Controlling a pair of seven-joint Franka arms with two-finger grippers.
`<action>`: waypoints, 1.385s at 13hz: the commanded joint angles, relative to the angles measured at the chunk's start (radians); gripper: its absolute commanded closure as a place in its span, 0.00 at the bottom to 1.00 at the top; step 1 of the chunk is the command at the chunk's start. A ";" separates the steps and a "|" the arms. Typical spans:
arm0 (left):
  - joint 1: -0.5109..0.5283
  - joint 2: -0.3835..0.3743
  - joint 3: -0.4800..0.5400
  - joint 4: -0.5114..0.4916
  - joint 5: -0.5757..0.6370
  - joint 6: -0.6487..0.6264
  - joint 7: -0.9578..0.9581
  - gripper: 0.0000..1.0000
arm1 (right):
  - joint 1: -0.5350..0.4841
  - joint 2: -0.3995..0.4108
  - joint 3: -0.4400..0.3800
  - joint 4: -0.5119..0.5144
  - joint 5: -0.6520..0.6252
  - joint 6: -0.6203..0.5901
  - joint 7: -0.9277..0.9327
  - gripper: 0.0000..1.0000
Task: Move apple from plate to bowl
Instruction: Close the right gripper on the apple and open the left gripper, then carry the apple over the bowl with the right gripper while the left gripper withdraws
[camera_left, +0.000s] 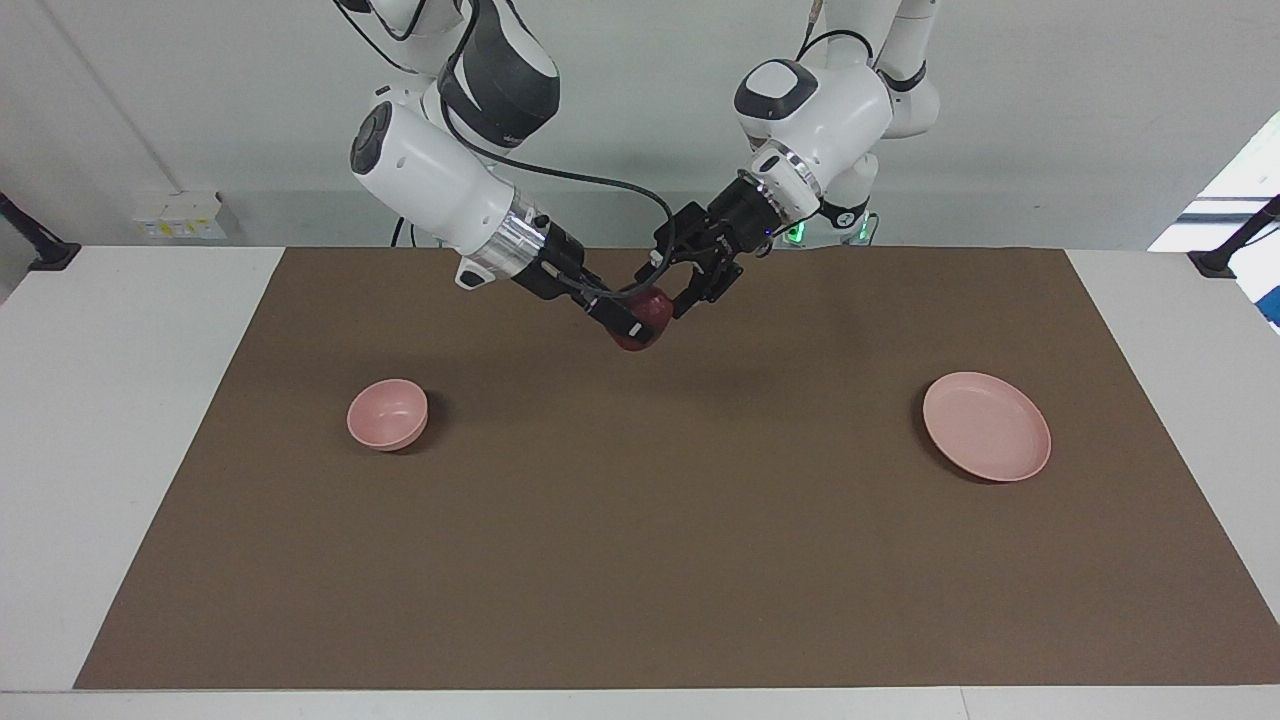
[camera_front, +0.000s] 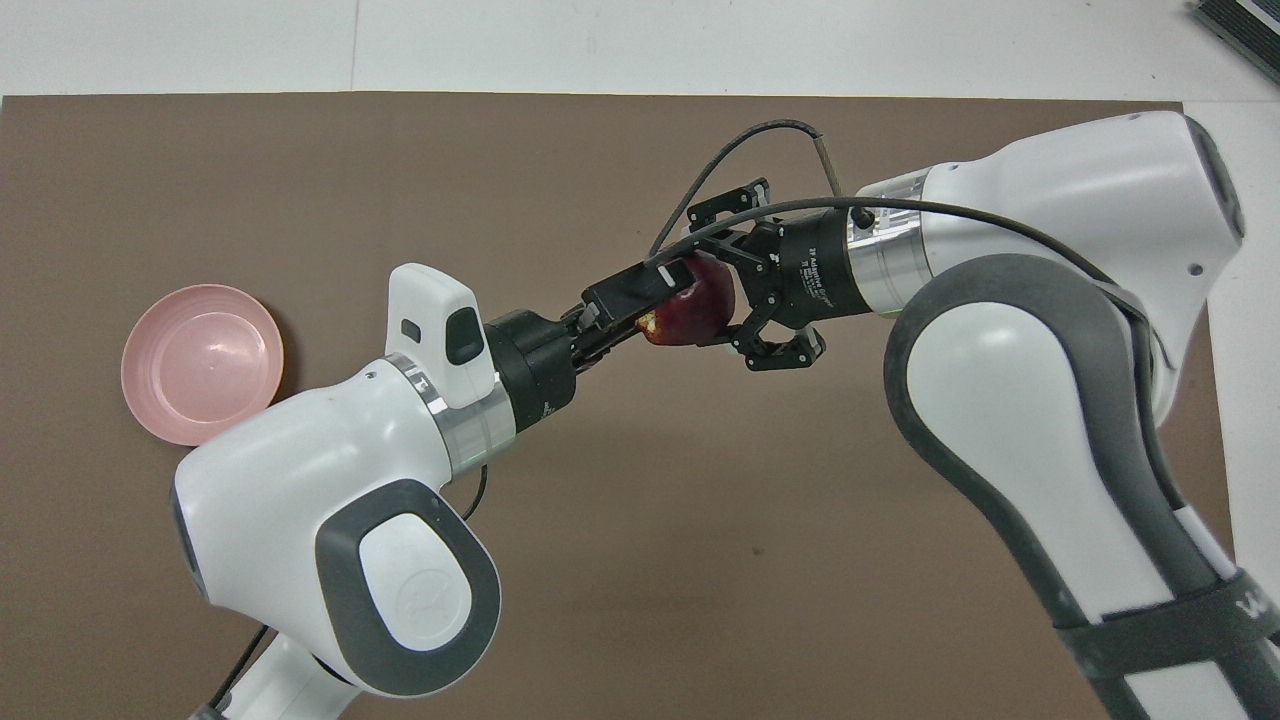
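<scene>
The dark red apple (camera_left: 657, 312) hangs in the air over the middle of the brown mat, with both grippers at it; it also shows in the overhead view (camera_front: 702, 312). My left gripper (camera_left: 667, 293) (camera_front: 668, 290) is open at the apple, with one finger across its top. My right gripper (camera_left: 632, 325) (camera_front: 716, 285) is shut on the apple from the right arm's side. The pale pink plate (camera_left: 986, 426) (camera_front: 200, 362) lies bare toward the left arm's end. The small pink bowl (camera_left: 387, 413) stands toward the right arm's end. In the overhead view the right arm hides it.
A brown mat (camera_left: 640, 560) covers most of the white table (camera_left: 120, 450). Plate and bowl lie farther from the robots than the spot under the grippers. Nothing else stands on the mat.
</scene>
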 joint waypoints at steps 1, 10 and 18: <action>0.010 0.005 -0.002 0.004 0.014 0.002 -0.004 0.00 | -0.012 -0.004 -0.006 0.001 0.004 0.006 -0.057 1.00; 0.052 -0.039 0.044 -0.093 0.012 -0.054 -0.012 0.00 | -0.179 -0.012 -0.007 -0.008 -0.225 -0.117 -0.345 1.00; 0.092 -0.035 0.234 -0.058 0.577 -0.588 -0.015 0.00 | -0.321 -0.007 -0.007 -0.195 -0.620 -0.024 -0.977 1.00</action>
